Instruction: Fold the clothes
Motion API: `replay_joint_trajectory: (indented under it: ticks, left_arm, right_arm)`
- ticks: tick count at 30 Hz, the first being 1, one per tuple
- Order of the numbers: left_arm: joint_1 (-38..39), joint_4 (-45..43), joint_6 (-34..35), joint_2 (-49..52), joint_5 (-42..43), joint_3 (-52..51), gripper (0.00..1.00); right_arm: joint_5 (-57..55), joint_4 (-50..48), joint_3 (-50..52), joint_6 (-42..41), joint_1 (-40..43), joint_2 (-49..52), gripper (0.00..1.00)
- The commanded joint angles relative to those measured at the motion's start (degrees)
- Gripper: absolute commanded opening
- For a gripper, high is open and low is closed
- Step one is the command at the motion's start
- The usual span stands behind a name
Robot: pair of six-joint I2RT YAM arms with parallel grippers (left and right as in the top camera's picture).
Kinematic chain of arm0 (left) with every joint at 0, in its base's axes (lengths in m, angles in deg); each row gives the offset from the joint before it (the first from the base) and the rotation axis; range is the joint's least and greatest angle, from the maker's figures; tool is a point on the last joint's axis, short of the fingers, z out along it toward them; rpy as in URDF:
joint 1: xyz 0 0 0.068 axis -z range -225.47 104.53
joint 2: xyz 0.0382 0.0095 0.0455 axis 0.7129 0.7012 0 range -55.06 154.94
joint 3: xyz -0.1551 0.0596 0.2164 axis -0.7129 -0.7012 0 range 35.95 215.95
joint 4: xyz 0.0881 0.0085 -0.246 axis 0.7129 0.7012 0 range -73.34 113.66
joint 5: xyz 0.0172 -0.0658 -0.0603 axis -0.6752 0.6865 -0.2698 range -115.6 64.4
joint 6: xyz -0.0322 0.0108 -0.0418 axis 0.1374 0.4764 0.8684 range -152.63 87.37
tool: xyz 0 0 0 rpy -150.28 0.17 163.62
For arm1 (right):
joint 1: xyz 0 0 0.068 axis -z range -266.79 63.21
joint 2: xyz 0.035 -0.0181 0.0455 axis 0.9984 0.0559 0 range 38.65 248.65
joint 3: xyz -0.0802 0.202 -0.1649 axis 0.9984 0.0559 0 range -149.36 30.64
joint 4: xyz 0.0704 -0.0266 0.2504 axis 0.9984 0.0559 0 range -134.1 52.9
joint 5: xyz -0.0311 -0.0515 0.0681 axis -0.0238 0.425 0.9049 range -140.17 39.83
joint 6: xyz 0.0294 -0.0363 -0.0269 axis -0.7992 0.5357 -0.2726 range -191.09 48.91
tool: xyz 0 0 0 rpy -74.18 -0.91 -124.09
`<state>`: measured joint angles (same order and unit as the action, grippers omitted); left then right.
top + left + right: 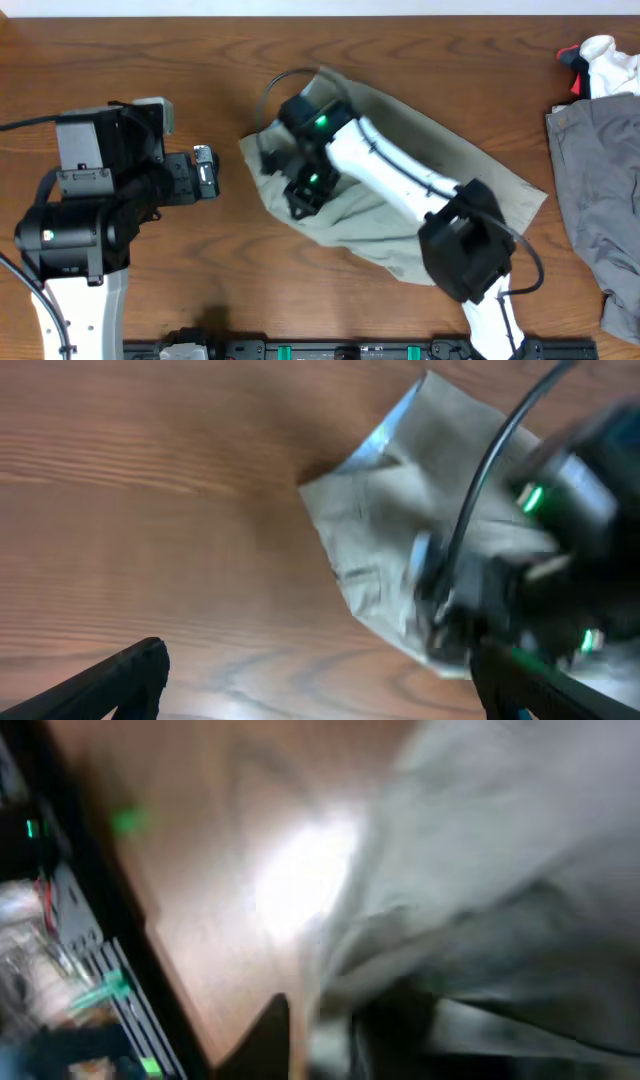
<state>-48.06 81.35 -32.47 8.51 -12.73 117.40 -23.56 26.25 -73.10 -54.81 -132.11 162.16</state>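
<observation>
Shorts (470,170) lie crumpled at centre frame on the table (120,50). Over their left portion moves the right gripper (300,197); blur hides whether its jaws pinch cloth. Left of the shorts, the left gripper (207,172) hovers over bare wood, jaws spread wide.

The left arm (75,235) sits folded at its own side, and the left gripper (205,172) points right with jaws spread wide. The right arm (400,175) stretches diagonally forward and left, wrist bent downward. Blur hides how the jaws of the right gripper (300,195) stand.
</observation>
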Motion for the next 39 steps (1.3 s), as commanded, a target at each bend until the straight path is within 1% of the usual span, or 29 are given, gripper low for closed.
replay_joint_trajectory:
  ticks: [1, 2, 3, 9, 11, 13, 18, 20, 22, 23, 24, 26, 29, 31, 33, 35, 36, 39]
  left_arm:
    - [-0.2, -0.7, -0.6, -1.5, -2.7, 0.8, 0.98]
    - [-0.2, -1.1, -0.6, -1.8, -2.7, 0.9, 0.98]
    - [-0.2, -1.4, -0.6, -2.1, -2.7, 1.0, 0.98]
    - [-0.2, -3.7, -0.5, -4.4, -4.2, 1.2, 0.98]
    - [-0.2, -4.4, -0.5, -5.1, -5.1, 1.4, 0.98]
    - [-0.2, -5.1, -0.5, -5.8, -6.3, 2.0, 0.98]
    - [-0.2, -6.0, -0.5, -7.3, -7.6, 4.7, 0.98]
    - [-0.2, -5.9, -0.5, -7.5, -7.6, 6.5, 0.98]
    - [-0.2, -5.9, -0.5, -7.6, -7.7, 7.8, 0.98]
    - [-0.2, -5.9, -0.5, -7.6, -8.1, 8.4, 0.98]
    - [-0.2, -5.9, -0.5, -7.5, -8.8, 8.8, 0.98]
    - [-0.2, -5.9, -0.5, -7.5, -9.9, 9.4, 0.98]
    - [-0.2, -5.9, -0.5, -7.5, -10.0, 9.8, 0.98]
    - [-0.2, -5.9, -0.5, -7.5, -9.9, 9.9, 0.98]
    - [-0.2, -6.1, -0.5, -7.5, -10.0, 10.0, 0.98]
    - [-0.2, -6.3, -0.5, -7.5, -10.0, 10.1, 0.98]
    - [-0.2, -6.3, -0.5, -7.5, -10.0, 10.1, 0.98]
    - [-0.2, -6.3, -0.5, -7.4, -10.0, 10.1, 0.98]
  right_arm:
    - [-2.4, 2.5, -0.4, 7.2, -4.4, -1.7, 0.29]
    - [-2.4, 3.7, -0.4, 9.0, -5.7, -1.7, 0.34]
    - [-2.4, 4.5, -0.4, 10.4, -6.8, -1.7, 0.36]
    - [-3.1, 7.9, -0.4, 18.1, -11.3, -1.7, 0.36]
    - [-3.3, 9.8, -0.4, 21.8, -12.4, -1.7, 0.41]
    - [-3.3, 11.4, -0.4, 24.6, -13.6, -1.7, 0.44]
    - [-4.2, 11.5, -0.4, 25.0, -16.9, -1.7, 0.49]
    - [-5.9, 10.3, -0.4, 24.9, -18.7, -1.7, 0.47]
    - [-10.8, 8.2, -0.4, 21.9, -20.6, -1.7, 0.49]
    - [-13.5, 7.3, -0.4, 20.3, -21.2, -1.7, 0.56]
    - [-18.3, 5.9, -0.4, 17.3, -21.9, -1.7, 0.59]
    - [-28.7, 3.5, -0.4, 10.9, -22.6, -1.7, 0.59]
    - [-45.5, 0.5, -0.4, 0.8, -22.1, -1.7, 0.62]
    - [-51.5, -0.3, -0.4, -2.9, -20.5, -1.7, 0.6]
    - [-52.2, -0.7, -0.4, -4.8, -17.9, -1.7, 0.58]
    - [-50.2, -1.0, -0.4, -6.4, -14.6, -1.8, 0.54]
    - [-48.3, -0.9, -0.4, -6.4, -13.0, -2.0, 0.52]
    - [-39.5, -1.0, -0.5, -6.4, -6.9, -2.9, 0.51]
